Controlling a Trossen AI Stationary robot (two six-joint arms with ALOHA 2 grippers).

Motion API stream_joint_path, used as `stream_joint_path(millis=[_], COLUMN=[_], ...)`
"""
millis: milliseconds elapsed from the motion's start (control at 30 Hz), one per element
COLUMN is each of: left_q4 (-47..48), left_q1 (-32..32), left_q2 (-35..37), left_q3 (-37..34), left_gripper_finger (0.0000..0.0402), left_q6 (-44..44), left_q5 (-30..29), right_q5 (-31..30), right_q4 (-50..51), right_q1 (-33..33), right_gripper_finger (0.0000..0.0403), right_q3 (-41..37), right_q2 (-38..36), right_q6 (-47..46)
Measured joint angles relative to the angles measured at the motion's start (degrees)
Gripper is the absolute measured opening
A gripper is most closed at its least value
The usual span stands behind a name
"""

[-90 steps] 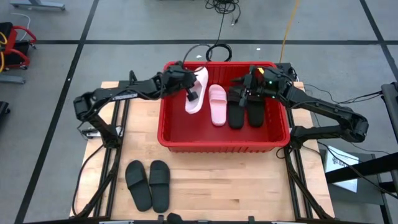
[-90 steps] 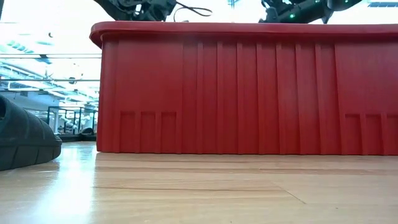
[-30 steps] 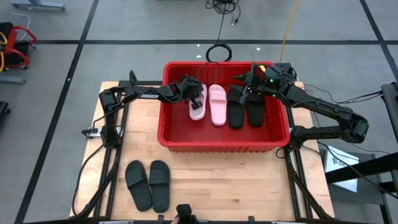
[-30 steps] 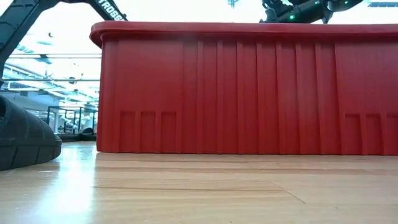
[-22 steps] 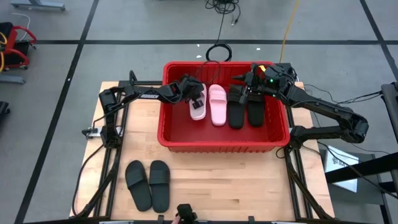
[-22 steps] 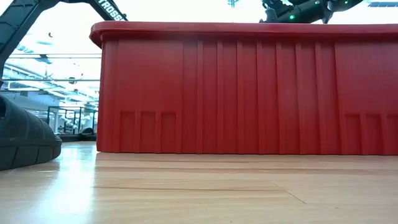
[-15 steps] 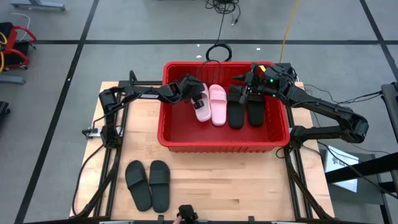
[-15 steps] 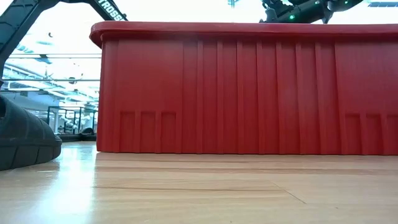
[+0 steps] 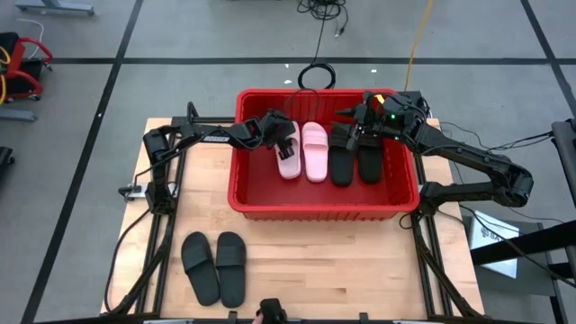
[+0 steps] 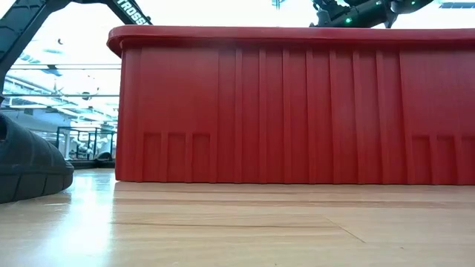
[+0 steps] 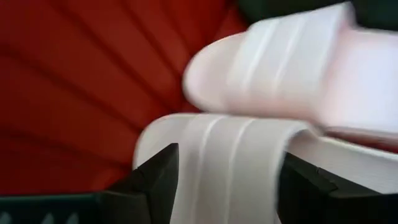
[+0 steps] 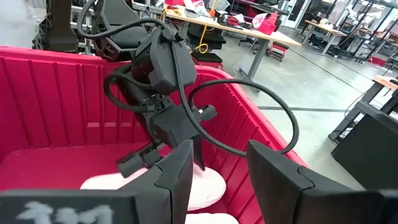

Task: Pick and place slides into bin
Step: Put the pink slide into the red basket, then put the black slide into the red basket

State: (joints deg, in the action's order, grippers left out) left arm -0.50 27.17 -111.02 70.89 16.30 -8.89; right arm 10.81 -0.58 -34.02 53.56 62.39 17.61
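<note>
The red bin (image 9: 323, 202) stands on the far half of the table (image 9: 360, 270), and four slides lie inside it, side by side along its far wall. From my left to my right they are the first pink slide (image 9: 287, 155), the second pink slide (image 9: 314, 151), and two black slides (image 9: 351, 157). My left gripper (image 9: 281, 138) is low inside the bin, at the strap of the first pink slide; in my left wrist view my two fingers (image 11: 158, 180) stand on both sides of this strap with a small gap, so the jaws are open and do not press it. My right gripper (image 9: 360, 124) is over the two black slides with open jaws and holds nothing. The other two black slides (image 9: 216, 266) lie together on the table, outside the bin, near the front edge.
</note>
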Motion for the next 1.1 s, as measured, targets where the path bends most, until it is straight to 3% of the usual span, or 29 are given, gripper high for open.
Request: stream_joint_path(millis=[100, 433, 700, 1100], left_q4=[0.71, 2.81, 4.65, 4.72], left_q1=[-0.88, -1.72, -1.54, -1.74], left_q2=[0.00, 0.04, 0.14, 7.60], left_q3=[0.00, 0.00, 0.00, -0.02], left_gripper_finger=[0.0219, 0.0219, 0.0219, 0.0218], left_q6=[-0.28, 1.36, 0.96, 1.22], left_q5=[1.37, -4.48, -4.54, -4.67], right_q5=[0.00, 0.02, 0.00, 0.00], right_q4=[-0.02, 0.07, 0.87, 0.87], right_q1=[0.00, 0.00, 0.00, 0.00], right_gripper_finger=[0.0141, 0.0141, 0.0141, 0.0141], right_q3=[0.00, 0.00, 0.00, 0.00], right_q2=[0.00, 0.00, 0.00, 0.00], right_q6=[0.00, -0.34, -0.39, -0.56])
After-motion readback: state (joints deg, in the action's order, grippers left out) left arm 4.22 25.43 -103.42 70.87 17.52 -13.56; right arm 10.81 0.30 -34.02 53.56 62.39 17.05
